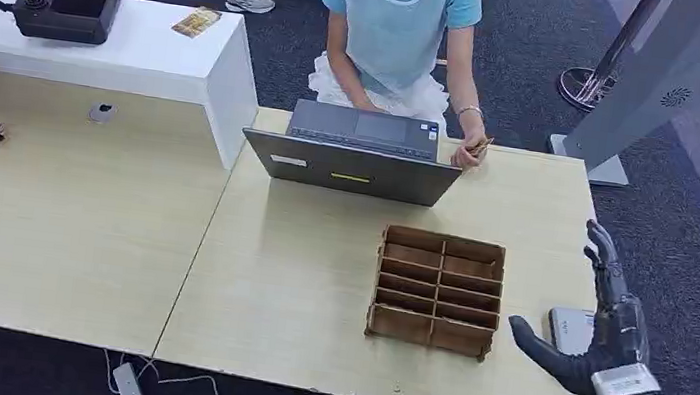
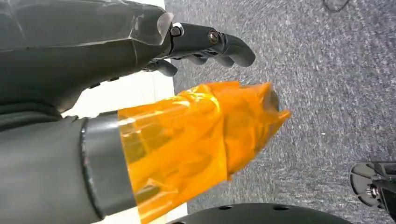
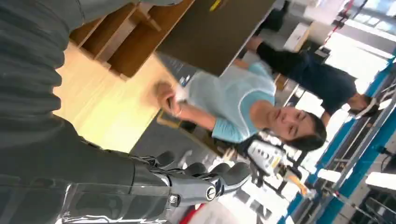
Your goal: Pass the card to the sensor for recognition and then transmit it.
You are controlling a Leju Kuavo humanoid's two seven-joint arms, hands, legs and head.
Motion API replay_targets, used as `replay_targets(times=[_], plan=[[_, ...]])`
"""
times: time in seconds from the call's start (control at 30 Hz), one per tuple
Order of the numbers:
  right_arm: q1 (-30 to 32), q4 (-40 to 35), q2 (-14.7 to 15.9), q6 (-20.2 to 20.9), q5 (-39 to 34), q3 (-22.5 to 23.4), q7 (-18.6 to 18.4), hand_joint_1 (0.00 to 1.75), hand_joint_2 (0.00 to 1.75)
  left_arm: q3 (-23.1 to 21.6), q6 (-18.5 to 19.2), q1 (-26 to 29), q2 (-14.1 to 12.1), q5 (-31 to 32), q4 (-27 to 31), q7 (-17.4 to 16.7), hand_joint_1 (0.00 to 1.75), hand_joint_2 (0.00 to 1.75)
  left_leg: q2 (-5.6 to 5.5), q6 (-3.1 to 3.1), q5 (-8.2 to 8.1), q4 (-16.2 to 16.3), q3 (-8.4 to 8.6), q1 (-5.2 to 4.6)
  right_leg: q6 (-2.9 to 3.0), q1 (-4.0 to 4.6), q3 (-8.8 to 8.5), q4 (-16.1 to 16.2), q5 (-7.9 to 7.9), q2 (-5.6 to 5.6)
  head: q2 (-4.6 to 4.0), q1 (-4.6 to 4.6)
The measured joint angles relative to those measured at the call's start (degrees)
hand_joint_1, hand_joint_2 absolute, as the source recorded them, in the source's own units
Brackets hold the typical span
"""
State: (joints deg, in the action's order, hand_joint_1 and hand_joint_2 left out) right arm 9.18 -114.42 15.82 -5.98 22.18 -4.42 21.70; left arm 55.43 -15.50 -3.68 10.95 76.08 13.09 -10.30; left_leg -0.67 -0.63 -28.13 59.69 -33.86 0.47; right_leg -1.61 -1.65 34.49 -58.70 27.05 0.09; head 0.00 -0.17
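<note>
Barely begun, judging by the scene: card [image 1: 479, 147] pinched in the person's hand [image 1: 469, 152] beside the laptop [image 1: 356, 154], well apart from both robot hands. Right hand [image 1: 595, 318] raised, fingers spread and empty, near the sensor [image 1: 571, 329]; left hand [image 2: 205, 44] loosely curled, holding nothing. Taking, scanning and passing on all left.

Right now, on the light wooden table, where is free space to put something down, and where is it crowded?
The widest bare patch of the table lies left of the cardboard divider box, below the laptop. A smaller one lies between laptop and box. It is crowded at the right edge: the right hand hovers over a small white device beside the box.
</note>
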Motion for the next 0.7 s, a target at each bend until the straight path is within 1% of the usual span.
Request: replay_targets(times=[0.1,0.17,0.23,0.33,0.4,0.43,0.53,0.67,0.7], plan=[[3.04,-2.03,-0.28,-6.99,10.71,-1.64,-1.01,0.0,1.75,0.44,0.02,0.01,0.02,-0.26,0.0,-0.15,0.0,0.0,0.0,0.0,0.0,0.0,0.0,0.0,0.0,0.0,0.0,0.0,0.0,0.0,0.0,0.0],[4.77,-3.1,-0.37,-11.56,17.56,-3.01,-2.44,0.0,1.75,0.7,0.04,0.01,0.09,-0.22,0.0,-0.5,0.0,0.0,0.0,0.0,0.0,0.0,0.0,0.0,0.0,0.0,-0.01,0.0,0.0,0.0,0.0,0.02],[6.16,-3.87,-0.37,-15.39,24.04,-4.35,-4.84,0.0,1.75,0.76,0.11,0.01,0.09,0.02,0.0,-0.63,0.0,0.0,0.0,0.0,0.0,0.0,0.0,0.0,0.0,0.0,-0.01,0.0,0.0,0.0,0.0,0.02],[7.88,-4.59,-0.35,-19.21,31.44,-6.49,-8.86,0.0,1.75,0.9,0.11,0.01,0.09,0.15,0.0,-0.74,0.0,0.0,0.01,0.0,0.0,0.0,0.01,0.0,0.0,0.0,-0.01,0.0,0.0,0.0,0.0,0.02],[8.75,-4.76,-0.17,-20.76,35.25,-7.54,-11.46,0.0,1.75,1.11,0.11,0.01,0.09,0.22,0.0,-0.74,0.0,0.0,0.01,0.0,0.0,0.0,0.02,0.0,0.0,0.0,-0.01,0.0,0.0,0.0,0.0,0.02],[9.18,-4.76,-0.02,-21.5,38.29,-8.04,-13.52,0.0,1.75,1.2,0.11,0.0,0.09,0.33,0.0,-0.74,0.0,0.0,0.01,0.0,0.0,0.0,0.02,0.0,0.0,0.0,-0.02,0.0,0.0,0.01,0.0,0.02],[10.27,-4.76,1.07,-22.65,47.53,-9.76,-21.45,0.0,1.75,1.29,0.11,0.0,0.11,0.66,0.0,-0.76,0.0,0.0,0.01,0.0,0.0,0.0,0.01,0.0,0.0,0.0,-0.02,0.0,0.0,0.01,0.0,0.02],[10.94,-4.33,2.91,-22.77,57.31,-12.47,-30.52,0.0,1.75,1.49,0.18,-0.05,0.26,0.7,0.0,-1.09,0.0,0.0,0.01,0.0,0.0,0.0,0.01,-0.01,0.0,-0.01,-0.02,0.0,0.0,0.01,0.0,0.0],[10.91,-3.98,3.3,-22.46,59.12,-13.17,-32.23,0.0,1.75,1.55,0.2,-0.07,0.28,0.72,0.0,-1.11,0.0,0.0,0.01,0.0,0.0,0.0,0.02,0.0,0.0,0.0,-0.02,0.0,0.0,0.01,0.0,0.02]])
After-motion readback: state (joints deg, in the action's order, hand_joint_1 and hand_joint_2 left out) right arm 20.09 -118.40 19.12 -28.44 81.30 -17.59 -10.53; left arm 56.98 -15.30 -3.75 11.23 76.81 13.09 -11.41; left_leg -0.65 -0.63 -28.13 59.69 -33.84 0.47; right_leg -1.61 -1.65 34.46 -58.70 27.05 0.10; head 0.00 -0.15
